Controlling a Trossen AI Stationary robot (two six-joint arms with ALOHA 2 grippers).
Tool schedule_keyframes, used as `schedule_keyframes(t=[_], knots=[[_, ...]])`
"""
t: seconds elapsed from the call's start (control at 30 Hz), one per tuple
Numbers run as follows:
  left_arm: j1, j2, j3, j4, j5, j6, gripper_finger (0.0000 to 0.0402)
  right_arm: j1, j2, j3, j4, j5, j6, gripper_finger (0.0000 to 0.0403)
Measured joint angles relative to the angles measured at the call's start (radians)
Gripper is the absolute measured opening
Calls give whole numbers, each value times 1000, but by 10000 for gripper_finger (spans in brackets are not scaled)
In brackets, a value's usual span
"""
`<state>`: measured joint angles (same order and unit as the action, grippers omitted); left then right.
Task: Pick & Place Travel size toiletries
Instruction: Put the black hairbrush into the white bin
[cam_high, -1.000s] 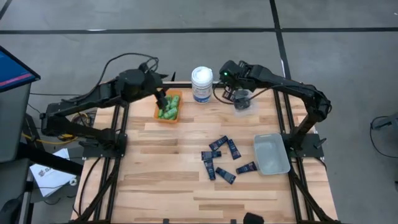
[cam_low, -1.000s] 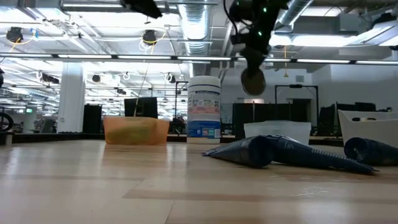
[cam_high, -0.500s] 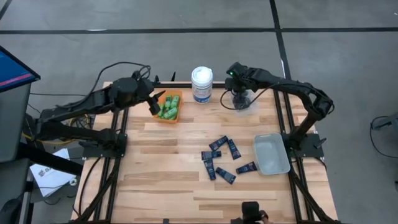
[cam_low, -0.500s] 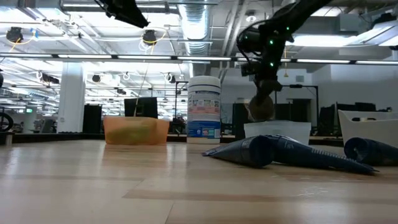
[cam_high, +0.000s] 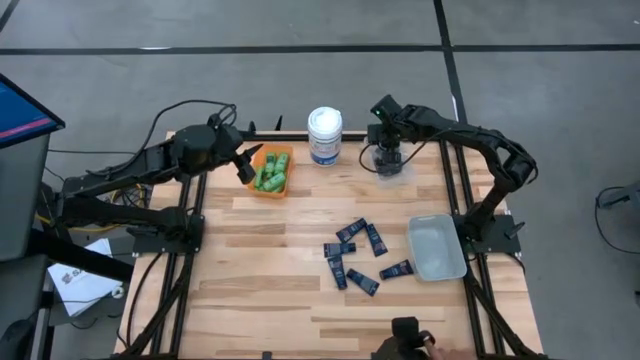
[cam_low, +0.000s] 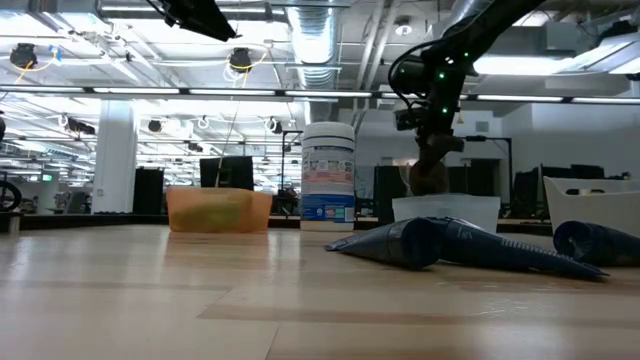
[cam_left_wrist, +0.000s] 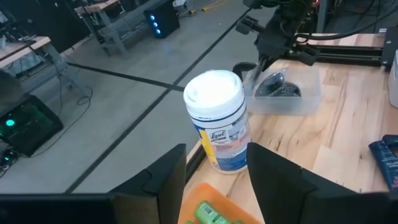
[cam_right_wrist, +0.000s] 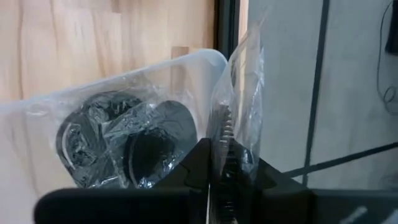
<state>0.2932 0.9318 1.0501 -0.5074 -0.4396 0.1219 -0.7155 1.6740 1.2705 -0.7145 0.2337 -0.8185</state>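
Note:
My right gripper (cam_high: 386, 150) is over the small clear bin (cam_high: 392, 166) at the table's far edge, shut on a clear packet with a black disc (cam_low: 428, 178). More disc packets (cam_right_wrist: 124, 146) lie inside that bin. My left gripper (cam_high: 247, 165) hovers open just left of the orange bin (cam_high: 272, 172), which holds the green bottles (cam_high: 270, 178). The left wrist view also shows a green bottle (cam_left_wrist: 208, 214) below the open fingers. Several navy tubes (cam_high: 358, 255) lie flat on the table's middle. My right gripper pinches the clear packet between its two fingers, which point down from above. The black disc (cam_right_wrist: 221, 134) stands edge-on between the fingertips, and the clear film (cam_right_wrist: 244, 99) sticks out past them. The packet hangs below the fingers, its lower end level with the small bin's rim (cam_low: 445, 203).
A large white canister (cam_high: 324, 135) stands between the orange bin and the small clear bin. A larger clear bin (cam_high: 436, 247) sits at the right edge beside the tubes. At the near edge are a dark object and a person's hand (cam_high: 410, 340). Bare wood lies near left.
My right gripper has come down toward the small clear bin with the packet still held, so the disc now hangs at rim height. My left gripper has shifted slightly away from the orange bin, toward the table's left.

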Motion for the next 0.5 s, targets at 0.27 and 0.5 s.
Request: schedule_keyframes(t=[0.27,0.5], knots=[[0,0,0,0,-1,-7,163,-8,0,0,-17,14,-86,24],[0,0,0,0,-2,-8,163,-9,19,0,-30,15,-104,46]])
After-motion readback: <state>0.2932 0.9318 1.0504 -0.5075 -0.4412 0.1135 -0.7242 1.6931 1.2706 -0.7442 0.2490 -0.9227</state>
